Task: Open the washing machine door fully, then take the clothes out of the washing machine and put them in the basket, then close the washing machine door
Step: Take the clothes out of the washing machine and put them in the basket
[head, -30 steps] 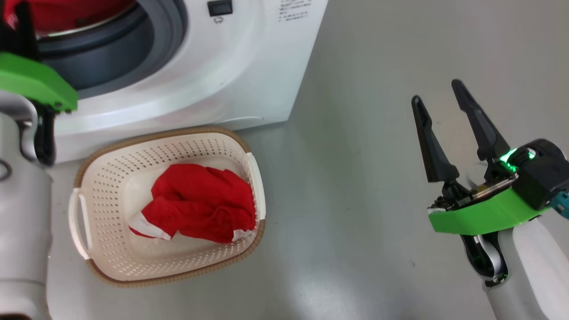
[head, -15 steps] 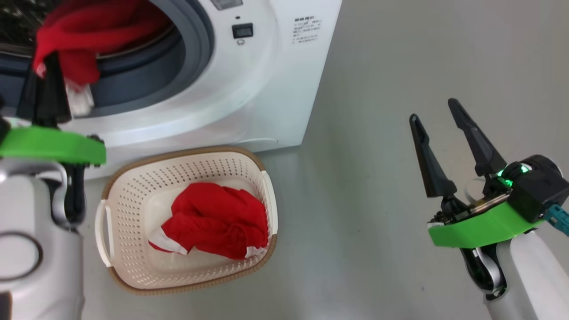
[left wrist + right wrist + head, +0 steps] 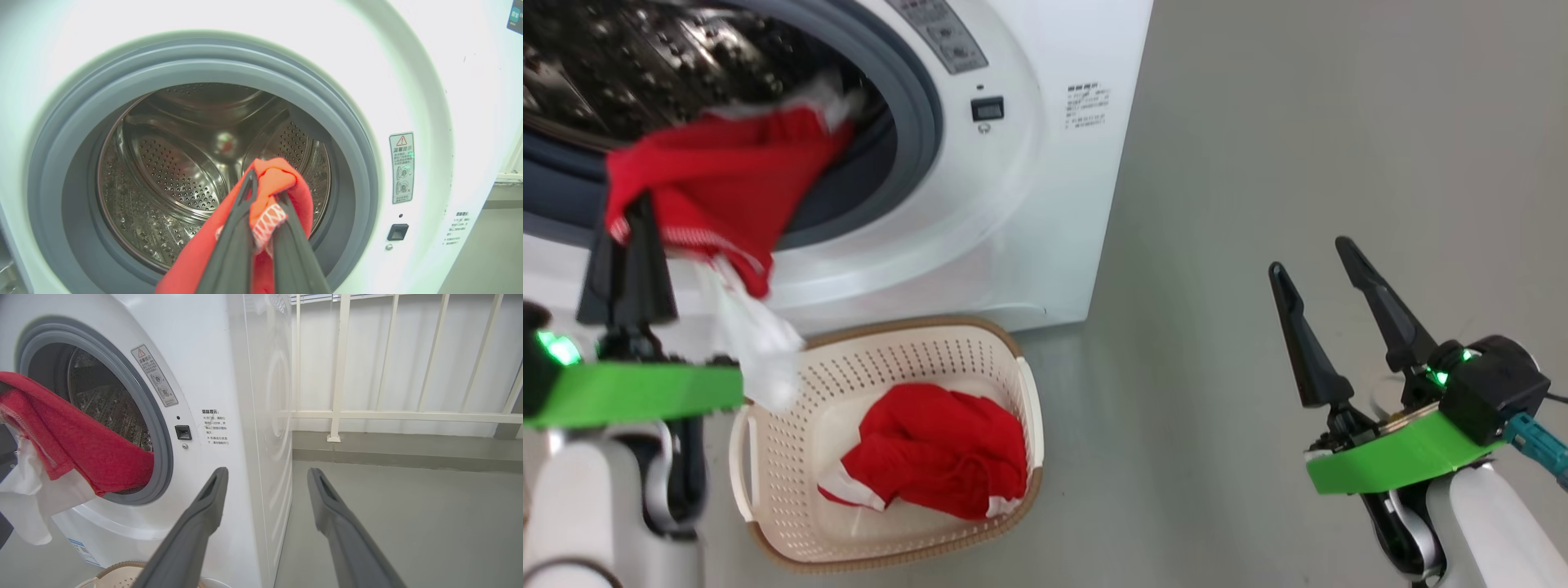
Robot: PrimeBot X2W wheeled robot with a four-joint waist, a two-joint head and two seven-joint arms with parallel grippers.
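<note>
Soft white-trimmed red cloth (image 3: 711,175) trails from the washing machine (image 3: 1045,204) with its perforated steel drum, upper left, pinched by the upright left gripper (image 3: 637,208); the right gripper (image 3: 1308,255), lower right, gapes empty.

Bright light overexposes the washing machine (image 3: 408,61); hanging clothes (image 3: 711,188) blur.

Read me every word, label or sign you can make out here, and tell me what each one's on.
"温馨提示": heads the warning sticker on the washing machine, under a red triangle; smaller lines unreadable.
"温馨提示:": heads the printed notice beside the latch; rest too small.
Blue label low on the front: too small.
</note>
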